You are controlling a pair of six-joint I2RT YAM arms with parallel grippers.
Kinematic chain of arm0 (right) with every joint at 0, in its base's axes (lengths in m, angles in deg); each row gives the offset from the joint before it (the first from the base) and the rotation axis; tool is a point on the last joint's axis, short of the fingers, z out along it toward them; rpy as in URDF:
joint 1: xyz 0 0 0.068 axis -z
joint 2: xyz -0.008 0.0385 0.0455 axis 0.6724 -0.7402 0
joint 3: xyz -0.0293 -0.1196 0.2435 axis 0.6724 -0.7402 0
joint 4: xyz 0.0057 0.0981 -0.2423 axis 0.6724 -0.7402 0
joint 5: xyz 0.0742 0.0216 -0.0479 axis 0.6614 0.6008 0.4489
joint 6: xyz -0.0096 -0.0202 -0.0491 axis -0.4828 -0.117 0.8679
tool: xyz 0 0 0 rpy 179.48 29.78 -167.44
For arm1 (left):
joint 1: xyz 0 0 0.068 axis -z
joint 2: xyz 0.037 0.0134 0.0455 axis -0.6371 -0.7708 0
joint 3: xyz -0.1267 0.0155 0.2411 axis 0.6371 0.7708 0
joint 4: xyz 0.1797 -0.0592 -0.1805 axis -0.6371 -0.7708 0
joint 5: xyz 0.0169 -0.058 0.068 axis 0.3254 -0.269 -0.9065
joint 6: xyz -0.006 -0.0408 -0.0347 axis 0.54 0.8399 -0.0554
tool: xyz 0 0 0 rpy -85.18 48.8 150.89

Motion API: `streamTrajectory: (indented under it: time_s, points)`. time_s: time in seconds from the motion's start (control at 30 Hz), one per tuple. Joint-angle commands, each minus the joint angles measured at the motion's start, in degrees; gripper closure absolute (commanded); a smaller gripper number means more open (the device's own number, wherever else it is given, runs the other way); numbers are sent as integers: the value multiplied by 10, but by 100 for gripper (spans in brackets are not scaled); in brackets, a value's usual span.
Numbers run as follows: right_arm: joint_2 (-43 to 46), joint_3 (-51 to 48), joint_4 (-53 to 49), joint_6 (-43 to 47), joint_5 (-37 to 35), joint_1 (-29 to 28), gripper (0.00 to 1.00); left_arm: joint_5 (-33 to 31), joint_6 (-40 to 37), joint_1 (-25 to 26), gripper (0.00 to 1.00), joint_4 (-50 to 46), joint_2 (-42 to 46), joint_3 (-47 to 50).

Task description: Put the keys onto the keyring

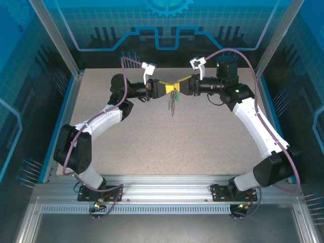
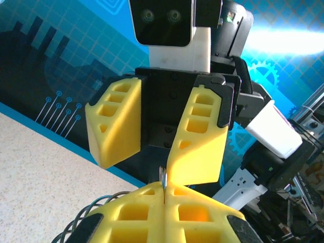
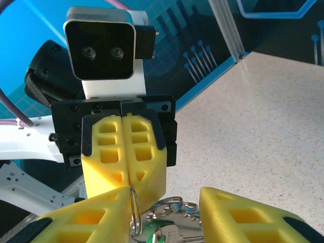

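My left gripper [image 1: 169, 87] and right gripper [image 1: 182, 84] meet tip to tip above the far middle of the table. The left gripper [image 2: 164, 190] is shut on a thin silvery keyring [image 2: 163, 178], which stands edge-on between its yellow fingers. In the right wrist view the keyring [image 3: 134, 212] hangs from the shut left gripper [image 3: 125, 179], against the inner face of my right gripper's left finger [image 3: 86, 217]. The right gripper [image 3: 162, 202] is open. Below the ring dangle a green-headed key [image 3: 158, 234], a silver key and small chain rings [image 3: 172, 204]. The bunch [image 1: 175, 104] hangs free.
The speckled table [image 1: 167, 142] lies well below both grippers. Blue transparent walls [image 1: 167, 25] and metal posts enclose the far and side edges. Thin dark loops [image 2: 81, 220] curve beside my left fingers. The right gripper's open yellow fingers [image 2: 200, 136] face the left wrist camera.
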Motion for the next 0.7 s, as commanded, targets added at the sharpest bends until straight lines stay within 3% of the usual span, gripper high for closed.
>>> streamTrajectory:
  time_s: [0.0,0.17,0.4,0.67]
  points:
    - [56,-48,73,-52,-55,17,57,-21,22,2,100,64,-2,3]
    - [124,-151,118,-66,-174,0,56,-34,45,2,100,89,-2,2]
    - [191,-254,154,-52,-303,-69,52,-40,54,2,100,94,5,0]
    - [195,-255,163,-23,-363,-129,50,-41,54,2,100,94,10,3]
